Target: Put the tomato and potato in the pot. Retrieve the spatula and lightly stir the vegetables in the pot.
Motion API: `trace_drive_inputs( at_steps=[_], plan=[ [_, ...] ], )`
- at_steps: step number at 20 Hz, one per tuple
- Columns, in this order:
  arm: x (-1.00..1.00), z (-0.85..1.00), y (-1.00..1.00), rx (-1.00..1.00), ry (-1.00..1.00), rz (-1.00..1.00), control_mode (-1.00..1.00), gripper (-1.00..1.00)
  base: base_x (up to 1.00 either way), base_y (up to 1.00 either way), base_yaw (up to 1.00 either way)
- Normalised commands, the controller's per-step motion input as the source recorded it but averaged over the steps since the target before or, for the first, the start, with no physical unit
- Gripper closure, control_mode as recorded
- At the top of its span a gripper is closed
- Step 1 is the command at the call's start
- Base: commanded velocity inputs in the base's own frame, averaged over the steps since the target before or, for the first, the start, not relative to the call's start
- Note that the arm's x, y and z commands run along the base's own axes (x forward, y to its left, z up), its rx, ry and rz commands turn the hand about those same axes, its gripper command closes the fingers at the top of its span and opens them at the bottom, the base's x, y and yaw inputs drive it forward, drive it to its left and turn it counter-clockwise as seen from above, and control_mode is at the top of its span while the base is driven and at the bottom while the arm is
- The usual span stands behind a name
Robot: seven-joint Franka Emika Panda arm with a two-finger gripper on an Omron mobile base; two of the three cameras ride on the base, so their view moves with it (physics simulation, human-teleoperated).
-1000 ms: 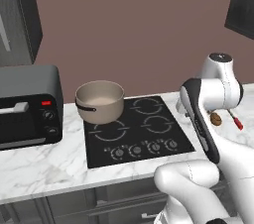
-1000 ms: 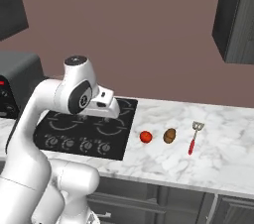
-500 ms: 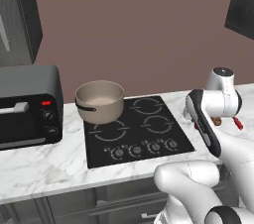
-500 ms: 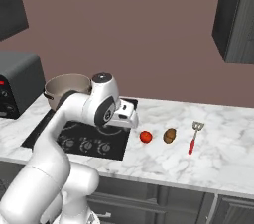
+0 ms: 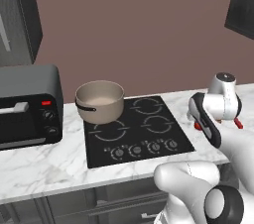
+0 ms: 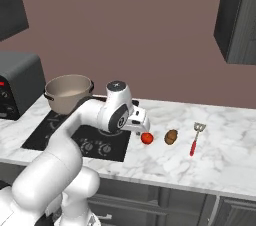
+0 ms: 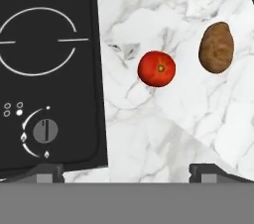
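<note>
Pot point(image 5: 99, 101) comes first by size: a rigid beige saucepan on the back-left burner of the cooktop point(image 5: 136, 131), probably the heaviest thing here but with no need to be lifted; it sits well apart from the vegetables. Spatula point(image 6: 194, 139) lies on the marble desk point(image 6: 220, 160) to the right of the potato, stiff and light; its red handle looks the sensible place to take hold, though so thin a thing lying flat may be awkward to pinch. Potato point(image 7: 216, 47) rests near the tomato, firm and lumpy, best gripped across its narrow width. Tomato point(image 7: 156, 68) sits just beside the cooktop's edge; round, smooth and likely to roll or slip, so a centred pinch across its middle seems wise, and a gentle one.

The arm is bent low over the desk, wrist turned downward; the tool point(image 7: 126, 168) hangs above the tomato with its jaws spread wide and nothing between them, the tomato lying roughly between their lines.
</note>
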Motion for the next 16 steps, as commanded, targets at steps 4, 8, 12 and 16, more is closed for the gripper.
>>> trace_drive_inputs(
  at_steps=[4,8,12,16],
  plan=[
    [0.09,-0.21,-0.26,0.0,0.0,0.0,-1.0,-1.0,0.0,0.0,0.0],
    [0.15,-0.23,-0.12,0.0,0.0,0.0,-1.0,-1.0,0.0,0.0,0.0],
    [0.26,-0.29,0.0,0.0,0.0,0.0,-1.0,-1.0,0.0,0.0,0.0],
    [0.21,-0.28,-0.09,0.0,0.02,0.0,-1.0,-1.0,0.0,0.0,0.0]
  ],
)
